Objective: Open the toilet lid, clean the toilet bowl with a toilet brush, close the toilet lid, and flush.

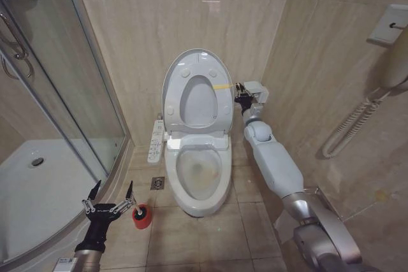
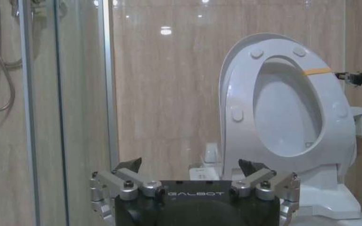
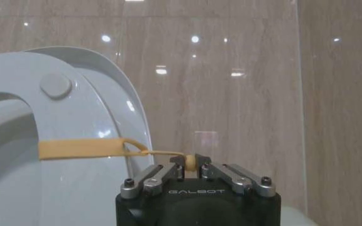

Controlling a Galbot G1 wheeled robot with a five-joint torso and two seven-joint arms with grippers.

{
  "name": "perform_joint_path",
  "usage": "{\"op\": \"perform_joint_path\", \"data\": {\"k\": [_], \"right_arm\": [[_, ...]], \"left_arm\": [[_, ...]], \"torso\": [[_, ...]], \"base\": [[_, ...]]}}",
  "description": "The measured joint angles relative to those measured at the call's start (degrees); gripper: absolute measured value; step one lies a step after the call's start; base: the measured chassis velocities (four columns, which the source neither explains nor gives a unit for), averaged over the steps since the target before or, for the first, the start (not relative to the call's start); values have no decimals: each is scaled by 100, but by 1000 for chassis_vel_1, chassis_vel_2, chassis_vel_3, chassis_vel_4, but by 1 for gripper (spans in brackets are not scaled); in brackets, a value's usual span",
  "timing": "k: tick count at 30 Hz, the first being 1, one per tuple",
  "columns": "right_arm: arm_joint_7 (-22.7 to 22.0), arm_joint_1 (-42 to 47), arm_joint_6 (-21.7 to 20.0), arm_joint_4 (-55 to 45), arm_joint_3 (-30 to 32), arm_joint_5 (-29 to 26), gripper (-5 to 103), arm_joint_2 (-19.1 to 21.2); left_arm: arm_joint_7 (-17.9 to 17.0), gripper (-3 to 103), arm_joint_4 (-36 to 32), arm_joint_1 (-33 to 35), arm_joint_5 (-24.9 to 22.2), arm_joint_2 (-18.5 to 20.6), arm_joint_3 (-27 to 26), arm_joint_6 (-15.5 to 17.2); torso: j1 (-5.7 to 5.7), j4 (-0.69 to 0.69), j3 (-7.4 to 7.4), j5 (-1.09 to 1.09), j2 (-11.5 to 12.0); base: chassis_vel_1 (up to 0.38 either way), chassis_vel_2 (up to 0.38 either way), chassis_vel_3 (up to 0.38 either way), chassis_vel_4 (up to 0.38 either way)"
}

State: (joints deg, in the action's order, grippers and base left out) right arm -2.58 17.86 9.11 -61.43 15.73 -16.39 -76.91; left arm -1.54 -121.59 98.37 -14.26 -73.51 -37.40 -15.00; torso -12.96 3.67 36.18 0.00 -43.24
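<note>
The toilet lid [image 1: 199, 100] stands upright against the wall, with the white seat ring [image 1: 220, 109] raised in front of it. A yellow tag [image 1: 221, 86] crosses the ring's right side. My right gripper [image 1: 241, 93] is shut on the tag's end [image 3: 192, 162] beside the ring's edge. The toilet bowl [image 1: 199, 170] lies uncovered, yellowish-brown inside. On the floor left of the bowl stands the toilet brush's red holder [image 1: 141, 216]; the brush handle sticks up out of it. My left gripper [image 1: 113, 186] hovers open just left of the holder, holding nothing.
A white control panel [image 1: 155, 139] sticks out on the bowl's left side. The glass shower enclosure [image 1: 57, 93] and its curved sill close off the left. A floor drain [image 1: 157, 183] lies between holder and bowl. A corded handset [image 1: 395, 62] hangs on the right wall.
</note>
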Motion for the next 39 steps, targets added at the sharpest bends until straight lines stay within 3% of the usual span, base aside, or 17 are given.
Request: {"op": "perform_joint_path", "data": {"k": [20, 27, 28, 35, 36, 39], "right_arm": [[-43, 108, -33, -219, 14, -3, 13, 131], [-9, 236, -66, -389, 35, -61, 10, 212], [-10, 240, -74, -418, 35, -67, 34, 212], [-14, 241, -92, -435, 22, -73, 34, 196], [-16, 240, -94, -435, 22, -73, 61, 194], [-23, 238, -95, -435, 21, -73, 61, 190]], "left_arm": [[0, 100, 0, 0, 0, 0, 0, 0], [0, 100, 0, 0, 0, 0, 0, 0], [0, 100, 0, 0, 0, 0, 0, 0], [0, 100, 0, 0, 0, 0, 0, 0], [0, 100, 0, 0, 0, 0, 0, 0], [0, 100, 0, 0, 0, 0, 0, 0]], "torso": [[1, -3, -1, 0, -1], [1, 5, -1, 0, -1], [1, 6, -1, 1, -1], [1, -2, -1, 0, -1], [1, -2, -1, 0, -1], [1, -2, -1, 0, -1]], "base": [[0, 0, 0, 0], [0, 0, 0, 0], [0, 0, 0, 0], [0, 0, 0, 0], [0, 0, 0, 0], [0, 0, 0, 0]]}}
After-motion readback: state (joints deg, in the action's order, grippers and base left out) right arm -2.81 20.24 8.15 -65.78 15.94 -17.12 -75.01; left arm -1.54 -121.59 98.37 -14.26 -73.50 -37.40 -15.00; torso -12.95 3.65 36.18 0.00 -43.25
